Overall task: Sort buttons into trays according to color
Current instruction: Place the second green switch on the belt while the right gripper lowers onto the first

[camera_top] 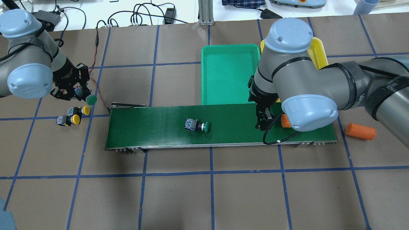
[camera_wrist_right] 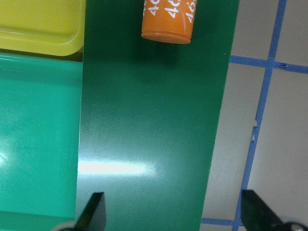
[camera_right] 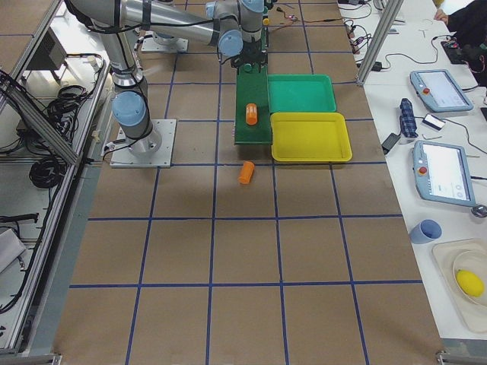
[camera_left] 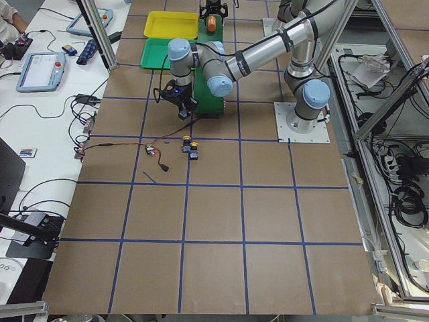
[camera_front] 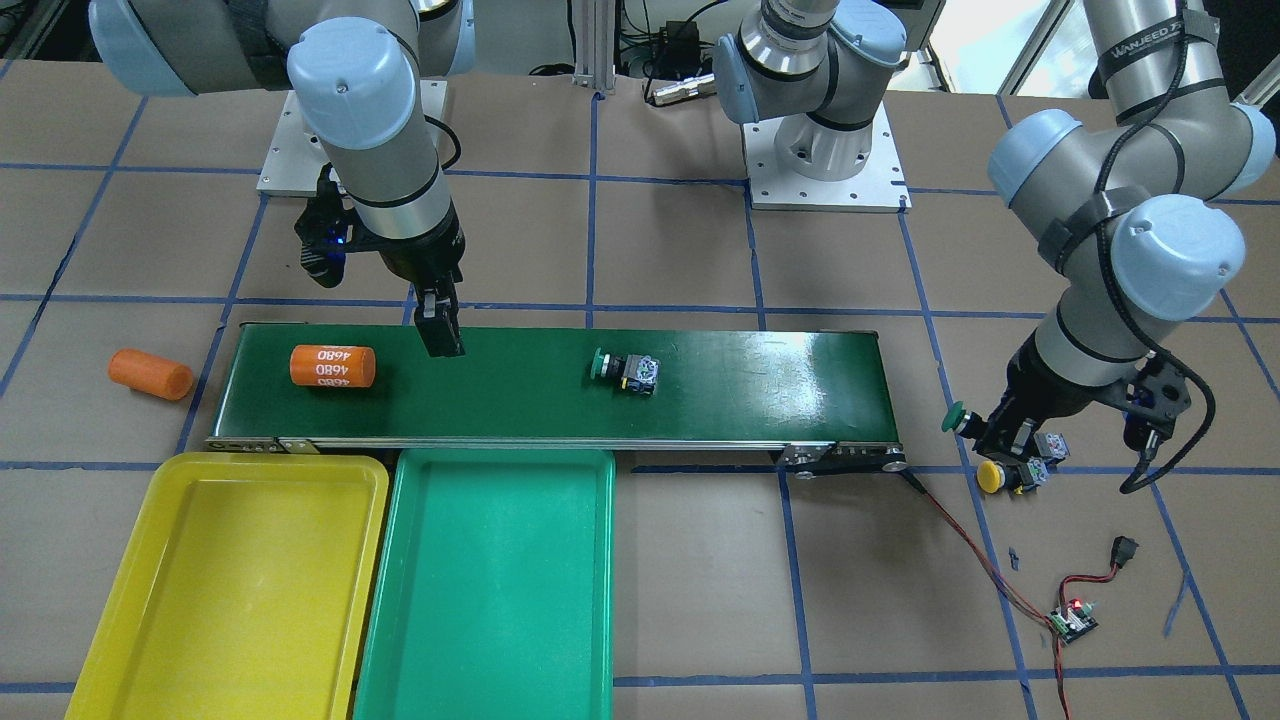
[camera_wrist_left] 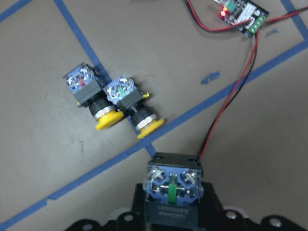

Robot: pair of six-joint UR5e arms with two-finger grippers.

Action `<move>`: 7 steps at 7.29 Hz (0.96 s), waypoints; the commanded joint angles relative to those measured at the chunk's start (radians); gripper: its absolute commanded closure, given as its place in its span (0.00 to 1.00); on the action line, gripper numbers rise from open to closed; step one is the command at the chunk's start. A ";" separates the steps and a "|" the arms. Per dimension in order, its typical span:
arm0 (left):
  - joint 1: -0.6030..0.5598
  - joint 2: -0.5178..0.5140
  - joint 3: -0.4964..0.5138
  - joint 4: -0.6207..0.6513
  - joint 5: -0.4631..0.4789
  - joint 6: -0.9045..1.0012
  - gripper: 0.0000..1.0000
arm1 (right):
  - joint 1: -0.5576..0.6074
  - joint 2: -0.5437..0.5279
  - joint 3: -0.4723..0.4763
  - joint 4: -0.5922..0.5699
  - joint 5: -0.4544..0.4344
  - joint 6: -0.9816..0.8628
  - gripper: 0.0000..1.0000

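Nothing is sorted yet - the yellow tray [camera_front: 240, 600] and the green tray [camera_front: 490, 590] are both bare inside. All four buttons are outside them, so the whole job is left.

The left end effector [camera_front: 1000, 432] is clenched on a green button [camera_front: 953, 418], gripping its boxy body with the cap jutting out sideways, lifted off the worktop [camera_front: 700, 600]. Just below and beside that end effector lie the two yellow buttons [camera_wrist_left: 103, 103] [camera_wrist_left: 139, 113], touching each other, on their sides on a blue tape line. The second green button [camera_front: 625, 370] lies on its side on the conveyor belt [camera_front: 750, 385], between the two end effectors and well apart from each. The right end effector [camera_front: 440, 335] hangs over the belt with its fingers [camera_wrist_right: 94, 211] spread wide and nothing between them. The printed orange cylinder [camera_front: 333, 366] lies on the belt just beside it, on the far side from the green button, and both trays sit near it across the belt's edge.

The trays are glossy moulded plastic - shallow, with raised rims and rounded corners. The belt is dark green with a fine weave and a sheen that throws back the lamps. The buttons have smooth domed mushroom caps on a ridged pale collar, then a black block ending in a bluish clear contact face. They look hard and light, and likely to roll on the cap. The worktop is matt brown sheet crossed by blue tape.
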 commanded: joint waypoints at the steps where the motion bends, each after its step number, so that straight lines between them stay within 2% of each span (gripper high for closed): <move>1: -0.049 0.006 -0.004 -0.019 -0.006 -0.049 0.66 | -0.001 0.013 0.008 -0.020 0.006 0.020 0.00; 4: -0.100 0.011 -0.010 -0.052 -0.008 -0.167 0.66 | 0.006 0.046 0.008 -0.051 -0.001 0.037 0.00; 7: -0.102 0.085 -0.125 -0.060 -0.011 -0.296 0.66 | 0.010 0.043 0.016 -0.051 0.002 0.048 0.00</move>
